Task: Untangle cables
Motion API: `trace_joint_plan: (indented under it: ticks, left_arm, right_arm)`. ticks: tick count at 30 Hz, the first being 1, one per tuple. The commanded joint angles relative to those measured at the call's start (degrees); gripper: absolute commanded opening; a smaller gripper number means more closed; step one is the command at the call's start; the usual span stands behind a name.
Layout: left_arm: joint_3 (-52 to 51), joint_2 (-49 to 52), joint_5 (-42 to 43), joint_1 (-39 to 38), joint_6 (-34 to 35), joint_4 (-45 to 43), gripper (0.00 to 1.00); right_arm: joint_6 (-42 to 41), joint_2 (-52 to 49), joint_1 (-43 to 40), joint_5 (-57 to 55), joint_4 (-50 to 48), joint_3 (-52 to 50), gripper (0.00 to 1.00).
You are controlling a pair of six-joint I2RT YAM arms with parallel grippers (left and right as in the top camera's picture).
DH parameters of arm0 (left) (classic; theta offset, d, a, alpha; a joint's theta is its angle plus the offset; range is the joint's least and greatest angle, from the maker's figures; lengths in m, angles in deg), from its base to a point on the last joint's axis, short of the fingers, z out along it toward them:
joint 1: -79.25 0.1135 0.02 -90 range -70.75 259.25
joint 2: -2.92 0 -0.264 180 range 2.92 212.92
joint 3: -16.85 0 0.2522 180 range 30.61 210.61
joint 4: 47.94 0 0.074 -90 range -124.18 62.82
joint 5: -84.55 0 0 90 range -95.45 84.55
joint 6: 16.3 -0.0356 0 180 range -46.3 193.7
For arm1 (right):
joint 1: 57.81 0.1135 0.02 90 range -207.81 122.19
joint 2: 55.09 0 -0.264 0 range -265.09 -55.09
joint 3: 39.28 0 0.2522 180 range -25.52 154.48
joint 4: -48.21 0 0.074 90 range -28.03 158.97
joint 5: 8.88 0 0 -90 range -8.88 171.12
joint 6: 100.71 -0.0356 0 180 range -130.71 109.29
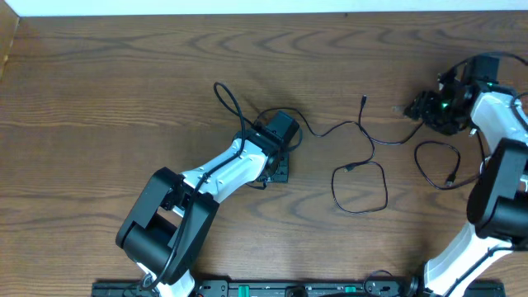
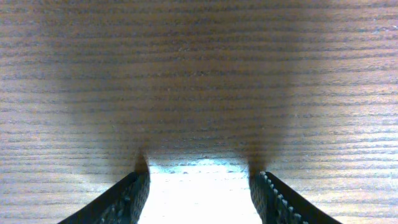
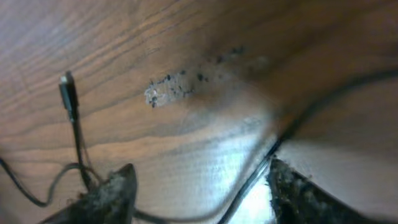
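The wooden bench (image 1: 99, 99) carries both arms. The left arm (image 1: 223, 173) reaches to the middle, and its gripper (image 2: 199, 176) points down at bare wood, released, with nothing between its fingers. The right arm (image 1: 503, 165) bends in at the far right edge. Its gripper (image 3: 202, 168) is spread too, with a strand of the thin black cord (image 1: 361, 114) passing loosely between the fingers, not pinched. The cord trails across the bench in loose loops between the two arms. One small end plug (image 3: 67, 87) lies just ahead of the right gripper.
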Motion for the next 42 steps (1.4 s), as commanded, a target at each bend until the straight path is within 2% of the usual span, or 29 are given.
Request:
trace_joint_plan:
  ticks: [1, 3, 8, 13, 14, 17, 21, 22, 23, 27, 32, 37, 42]
  left_arm:
    - [-2.1, 1.7, 1.2, 0.2, -0.1, 0.2, 0.58]
    - [-2.1, 1.7, 1.2, 0.2, -0.1, 0.2, 0.58]
    - [-2.1, 1.7, 1.2, 0.2, -0.1, 0.2, 0.58]
    - [-2.1, 1.7, 1.2, 0.2, -0.1, 0.2, 0.58]
    - [-2.1, 1.7, 1.2, 0.2, -0.1, 0.2, 0.58]
    - [-2.1, 1.7, 1.2, 0.2, -0.1, 0.2, 0.58]
    - [-2.1, 1.7, 1.2, 0.2, -0.1, 0.3, 0.58]
    - [-2.1, 1.7, 1.2, 0.2, -0.1, 0.3, 0.58]
    - [-2.1, 1.7, 1.2, 0.2, -0.1, 0.3, 0.58]
    - [-2.1, 1.7, 1.3, 0.2, -0.1, 0.5, 0.58]
    - [-2.1, 1.7, 1.2, 0.2, -0.1, 0.6, 0.58]
    - [-2.1, 1.7, 1.2, 0.2, -0.1, 0.6, 0.59]
    - [-2.1, 1.7, 1.2, 0.2, -0.1, 0.6, 0.59]
  right_arm:
    - [1.1, -2.9, 0.0, 2.6, -1.1, -0.4, 0.58]
    - [1.1, -4.8, 0.0, 2.6, -1.8, -0.4, 0.58]
    - [0.9, -9.0, 0.0, 7.3, -3.5, -0.4, 0.46]
    - [1.1, -9.8, 0.0, 8.7, -3.2, -0.4, 0.46]
    - [1.1, -9.8, 0.0, 8.7, -3.2, -0.4, 0.42]
    - [1.0, -9.8, 0.0, 8.7, -3.0, -0.4, 0.16]
    - [-4.0, -9.8, 0.0, 8.7, -3.0, -0.4, 0.13]
    - [-5.9, -9.8, 0.0, 8.7, -3.1, -0.4, 0.03]
    - [-7.5, -9.8, 0.0, 8.7, -3.2, -0.4, 0.01]
    - [-10.5, -9.8, 0.0, 11.2, -3.2, -0.4, 0.01]
    - [1.7, -8.5, -0.8, 24.7, 0.8, -0.3, 0.01]
    - [10.5, -1.5, -2.3, 25.2, 9.4, -0.3, 0.01]
    - [11.4, 9.2, -3.3, 26.9, 10.3, -0.3, 0.01]
